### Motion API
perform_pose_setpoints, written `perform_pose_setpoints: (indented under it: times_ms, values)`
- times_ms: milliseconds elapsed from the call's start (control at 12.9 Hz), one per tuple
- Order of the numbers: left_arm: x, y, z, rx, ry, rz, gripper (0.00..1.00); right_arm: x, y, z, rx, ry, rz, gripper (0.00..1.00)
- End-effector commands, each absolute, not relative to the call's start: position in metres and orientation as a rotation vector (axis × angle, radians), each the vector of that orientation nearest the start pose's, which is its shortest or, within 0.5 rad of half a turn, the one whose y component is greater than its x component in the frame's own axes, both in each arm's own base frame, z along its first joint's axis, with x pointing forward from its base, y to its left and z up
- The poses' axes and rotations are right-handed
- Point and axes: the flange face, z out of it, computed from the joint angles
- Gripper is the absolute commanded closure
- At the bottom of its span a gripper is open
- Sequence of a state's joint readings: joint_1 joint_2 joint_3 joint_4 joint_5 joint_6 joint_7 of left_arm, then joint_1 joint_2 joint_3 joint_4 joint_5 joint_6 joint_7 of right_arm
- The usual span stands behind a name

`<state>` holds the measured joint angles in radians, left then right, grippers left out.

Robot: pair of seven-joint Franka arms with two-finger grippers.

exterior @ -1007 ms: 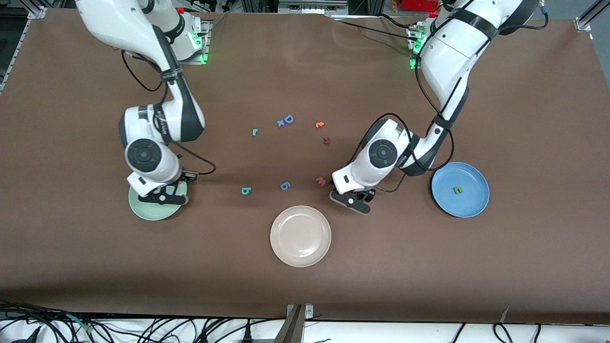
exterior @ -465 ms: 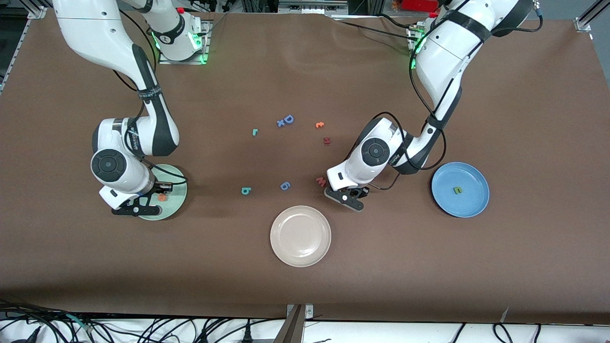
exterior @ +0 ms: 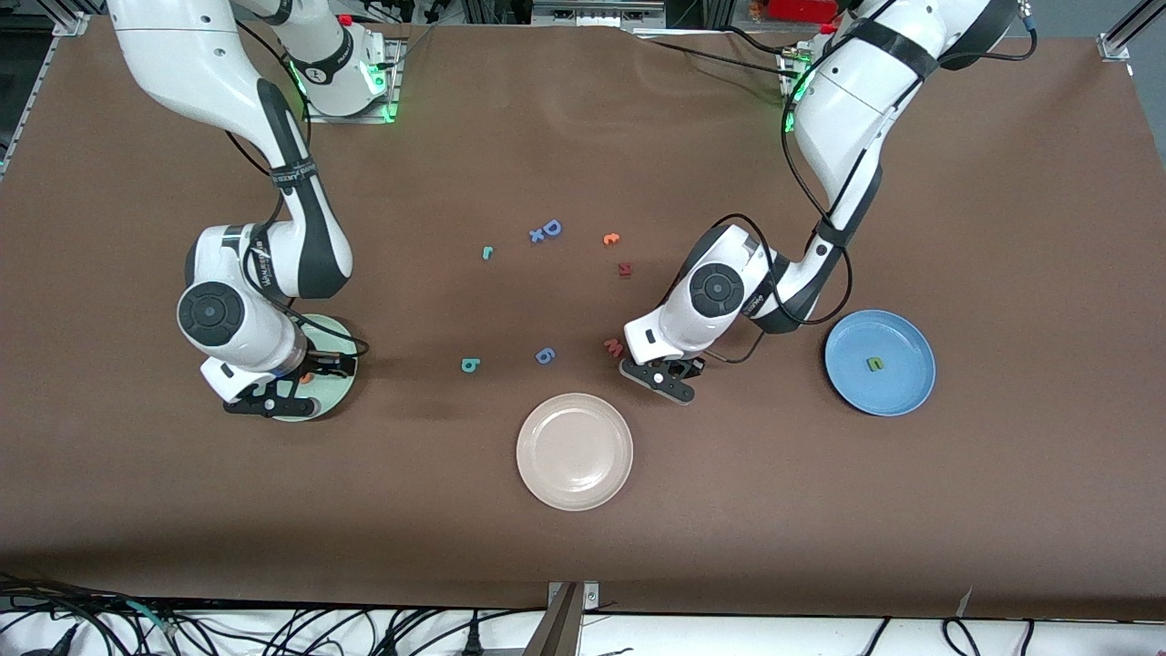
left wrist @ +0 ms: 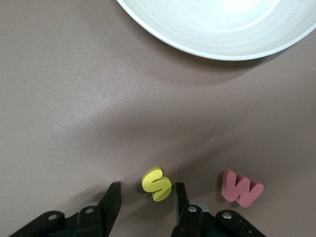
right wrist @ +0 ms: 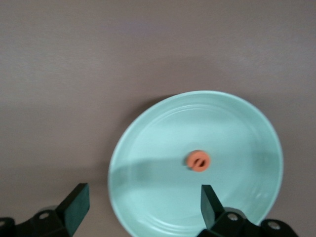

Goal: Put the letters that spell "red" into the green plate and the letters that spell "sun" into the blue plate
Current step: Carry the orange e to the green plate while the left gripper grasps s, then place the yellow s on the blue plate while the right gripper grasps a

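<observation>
The table (exterior: 1002, 228) carries three plates: the green plate (exterior: 342, 387) at the right arm's end holding the orange e (right wrist: 198, 161), the blue plate (exterior: 902, 401) at the left arm's end holding the olive n (exterior: 874, 363), and a cream plate (exterior: 575, 451) between them, nearer the front camera. The right gripper (right wrist: 143, 205) hangs over the green plate, fingers spread wide and empty. The left gripper (left wrist: 144, 205) sits low at the table beside the pink w (left wrist: 241, 187), its fingers closed in around the yellow s (left wrist: 157, 183); teal r (exterior: 487, 252) and teal d (exterior: 469, 365) lie loose mid-table.
</observation>
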<state>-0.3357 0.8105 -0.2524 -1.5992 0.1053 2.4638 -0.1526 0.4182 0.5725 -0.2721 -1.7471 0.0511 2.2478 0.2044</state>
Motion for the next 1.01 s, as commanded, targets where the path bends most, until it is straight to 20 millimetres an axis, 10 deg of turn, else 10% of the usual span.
perform_pose_setpoints:
  times_ms: [0, 930]
  values:
    - [0.583, -0.385, 0.151, -3.195, 0.730, -0.025, 0.49, 0.653, 0.149, 0.256, -3.216, 0.234, 0.029, 0.01]
    - [0.594, -0.377, 0.160, -3.210, 0.698, -0.085, 0.85, 0.648, 0.282, 0.215, -3.045, 0.695, 0.031, 0.01]
